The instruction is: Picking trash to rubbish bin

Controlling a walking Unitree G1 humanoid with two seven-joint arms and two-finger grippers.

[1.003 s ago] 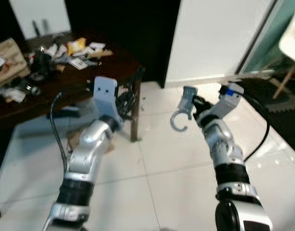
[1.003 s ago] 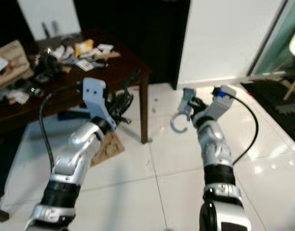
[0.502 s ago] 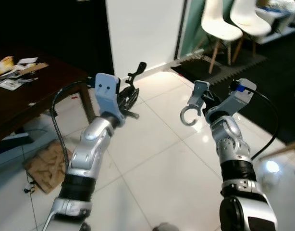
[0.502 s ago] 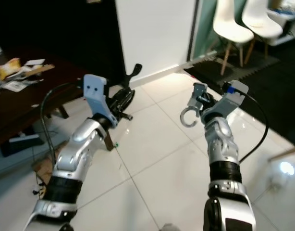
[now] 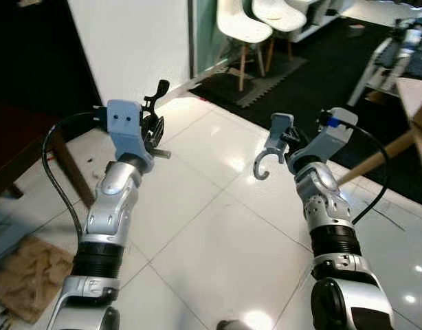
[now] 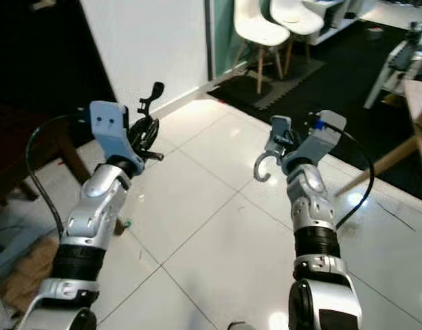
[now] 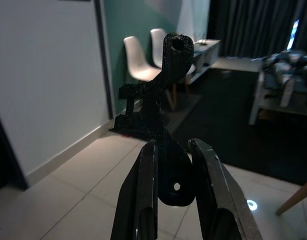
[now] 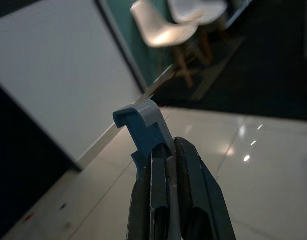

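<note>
1. The left tool (image 7: 168, 170) is raised at chest height over the floor, its two long black fingers (image 7: 141, 200) clamped on a black plastic bracket (image 7: 161, 105).
2. This black plastic bracket is a matte, angular piece with a rounded lug and a round hole at its far end, a stepped block in the middle and a rounded tab with a small hole seated between the fingers.
3. In the head views it stands up beyond the pale blue-grey wrist housing, beside a dark ring-shaped part.
4. The right tool (image 8: 166, 165) is held up at about the same height, well apart from the left one, and its fingers (image 8: 193, 190) are pressed together on a blue-grey plastic hook (image 5: 269, 148).
5. The blue-grey plastic hook is smooth and flat-sided, with a squared clip at one end and a curled open C shape hanging at the other.
6. Both arms are silver with black ribbed cuffs, and a black cable loops from each wrist.
7. The floor (image 5: 211, 234) is glossy white tile with thin dark grout lines and bright reflections.
8. Two white moulded chairs (image 5: 245, 27) with wooden legs stand on a dark mat by a white wall.
9. A piece of brown cardboard (image 5: 22, 278) lies flat on the tiles near the left arm, next to a dark wooden leg.
</note>
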